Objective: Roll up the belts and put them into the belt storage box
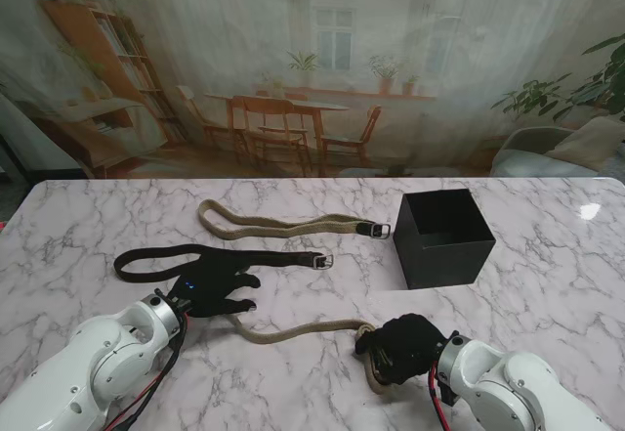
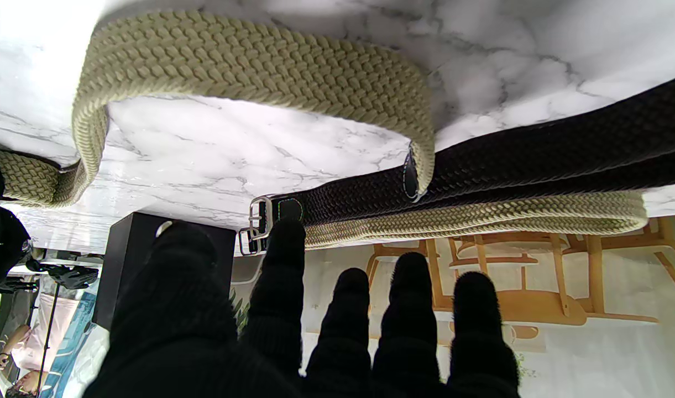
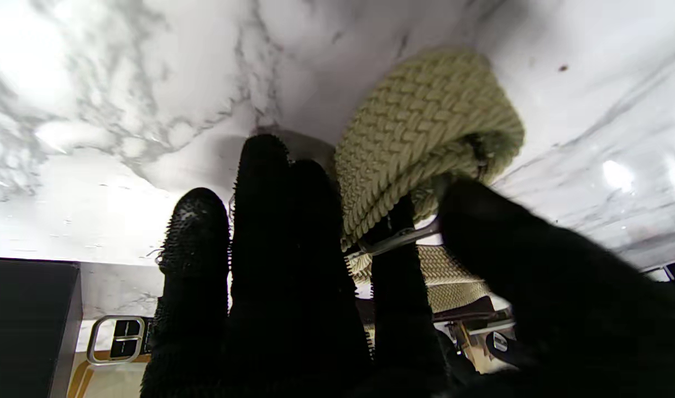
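Three woven belts lie on the marble table. The nearest, a beige belt (image 1: 303,330), runs from beside my left hand (image 1: 217,290) to my right hand (image 1: 405,348). My right hand is part open around its rolled buckle end, and the coil (image 3: 425,132) sits between thumb and fingers (image 3: 265,221). My left hand is open, fingers spread, over the black belt (image 1: 161,260) near the beige belt's free end (image 2: 249,61). A second beige belt (image 1: 283,223) lies farther away. The black storage box (image 1: 444,238) stands to the right, open at the top.
The black belt's metal buckle (image 1: 323,261) points toward the box. The table's far edge meets a printed backdrop of a room. Bare marble (image 1: 547,284) lies to the right of the box.
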Tool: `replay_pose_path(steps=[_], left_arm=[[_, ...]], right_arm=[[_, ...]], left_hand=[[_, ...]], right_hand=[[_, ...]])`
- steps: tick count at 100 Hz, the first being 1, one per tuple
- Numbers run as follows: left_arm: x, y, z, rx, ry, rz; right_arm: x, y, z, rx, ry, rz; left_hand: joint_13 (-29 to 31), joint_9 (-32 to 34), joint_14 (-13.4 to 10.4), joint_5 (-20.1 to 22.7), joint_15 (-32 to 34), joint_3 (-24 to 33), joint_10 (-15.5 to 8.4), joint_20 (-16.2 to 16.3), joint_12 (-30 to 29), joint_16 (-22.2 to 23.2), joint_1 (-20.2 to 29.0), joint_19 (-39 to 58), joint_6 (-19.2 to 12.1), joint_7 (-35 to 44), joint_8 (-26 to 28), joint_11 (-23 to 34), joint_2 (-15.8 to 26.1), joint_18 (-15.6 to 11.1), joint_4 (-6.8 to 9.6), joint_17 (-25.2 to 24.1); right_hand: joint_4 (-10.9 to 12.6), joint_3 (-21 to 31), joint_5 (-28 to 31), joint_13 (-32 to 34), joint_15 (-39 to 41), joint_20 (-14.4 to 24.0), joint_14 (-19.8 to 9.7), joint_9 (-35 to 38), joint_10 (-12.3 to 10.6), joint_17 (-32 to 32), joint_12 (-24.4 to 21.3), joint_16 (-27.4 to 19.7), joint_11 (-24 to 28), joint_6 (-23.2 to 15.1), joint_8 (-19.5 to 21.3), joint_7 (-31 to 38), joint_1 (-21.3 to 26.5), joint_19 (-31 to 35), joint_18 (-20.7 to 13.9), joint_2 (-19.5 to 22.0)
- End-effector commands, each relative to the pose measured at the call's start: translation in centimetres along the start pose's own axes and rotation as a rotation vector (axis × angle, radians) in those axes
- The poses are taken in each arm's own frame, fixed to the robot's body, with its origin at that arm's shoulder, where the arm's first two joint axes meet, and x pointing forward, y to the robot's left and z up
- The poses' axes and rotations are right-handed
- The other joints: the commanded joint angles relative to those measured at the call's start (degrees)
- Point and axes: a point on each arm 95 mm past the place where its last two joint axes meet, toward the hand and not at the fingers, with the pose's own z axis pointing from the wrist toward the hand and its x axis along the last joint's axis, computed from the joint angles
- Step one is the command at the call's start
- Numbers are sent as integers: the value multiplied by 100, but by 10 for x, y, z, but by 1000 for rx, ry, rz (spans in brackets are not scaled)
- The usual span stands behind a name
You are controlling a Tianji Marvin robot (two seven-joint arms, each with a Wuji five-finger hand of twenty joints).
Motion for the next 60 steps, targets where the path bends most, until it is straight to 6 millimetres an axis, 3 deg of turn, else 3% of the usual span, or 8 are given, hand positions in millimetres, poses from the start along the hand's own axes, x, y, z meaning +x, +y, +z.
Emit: replay_pose_path(steps=[1, 10, 26, 34, 42, 48, 53, 60], left_arm=[[0, 2, 0, -14, 1, 0], [0, 2, 0, -14, 1, 1], [0, 2, 0, -14, 1, 2], [0, 2, 0, -14, 2, 2], [0, 2, 0, -15, 2, 2], [0, 2, 0, -15, 2, 2], [0, 3, 0, -15, 2, 2], [0, 3, 0, -15, 3, 3]], right_arm=[[0, 0, -2, 10, -2, -1], [0, 0, -2, 22, -2, 6], [0, 0, -4, 44, -5, 19], [0, 0, -4, 46, -7, 18], [-1, 0, -4, 50, -8, -2], [-1, -1, -4, 60, -9, -19], [-1, -2, -2, 64, -10, -28], [-1, -3, 0, 73, -10, -41]], left_hand=[[33, -240, 53, 112, -36, -93, 90, -88, 66, 114, 156, -161, 102, 70, 11, -91, 219, 164, -112, -115], [27, -240, 56, 108, -39, -90, 93, -88, 66, 113, 164, -160, 105, 69, 10, -90, 217, 161, -111, -111], [32, -238, 55, 113, -35, -91, 90, -89, 67, 114, 163, -161, 103, 72, 12, -88, 217, 162, -111, -112], [27, -239, 55, 118, -37, -91, 92, -90, 67, 113, 167, -161, 105, 75, 13, -87, 215, 158, -111, -110], [29, -238, 61, 113, -36, -90, 92, -90, 67, 114, 169, -160, 112, 74, 12, -87, 214, 157, -110, -110], [31, -238, 59, 108, -35, -91, 89, -90, 67, 114, 166, -160, 104, 71, 11, -88, 219, 162, -111, -112], [29, -237, 58, 115, -35, -91, 91, -90, 67, 114, 167, -160, 110, 74, 12, -87, 214, 164, -111, -113], [28, -238, 59, 115, -35, -90, 96, -91, 66, 114, 170, -161, 106, 74, 12, -87, 216, 159, -110, -113]], right_hand=[[350, 814, -83, -248, -358, -17, -352, -437, -648, -105, -128, -147, -354, 1062, 262, 209, 219, -118, -187, -332], [758, 1517, -240, -385, -428, -73, -354, -715, -603, -173, -172, -199, -320, 1052, 323, 112, 505, -218, -243, -517], [923, 1913, -379, -695, -578, -197, -193, -1210, -307, -350, -299, -289, -441, 1082, 316, -28, 481, -430, -198, -575], [951, 2084, -367, -664, -551, -247, -220, -1253, -315, -307, -348, -306, -488, 1062, 332, -60, 826, -440, -212, -717], [655, 2046, -440, -573, -479, -294, -369, -1249, -537, -216, -357, -293, -477, 941, 397, -34, 1493, -396, -348, -784], [314, 1832, -553, -521, -440, -315, -494, -1281, -743, -163, -346, -269, -456, 808, 473, 42, 2012, -369, -449, -592], [-183, 1645, -563, -439, -408, -1341, -587, -1213, -863, -177, -334, -249, -419, 775, 519, 170, 2544, -24, -349, -650], [-457, 1473, -544, -344, -369, -1647, -709, -1084, -1040, -122, -354, -237, -447, 663, 547, 304, 2771, 132, -364, -586]])
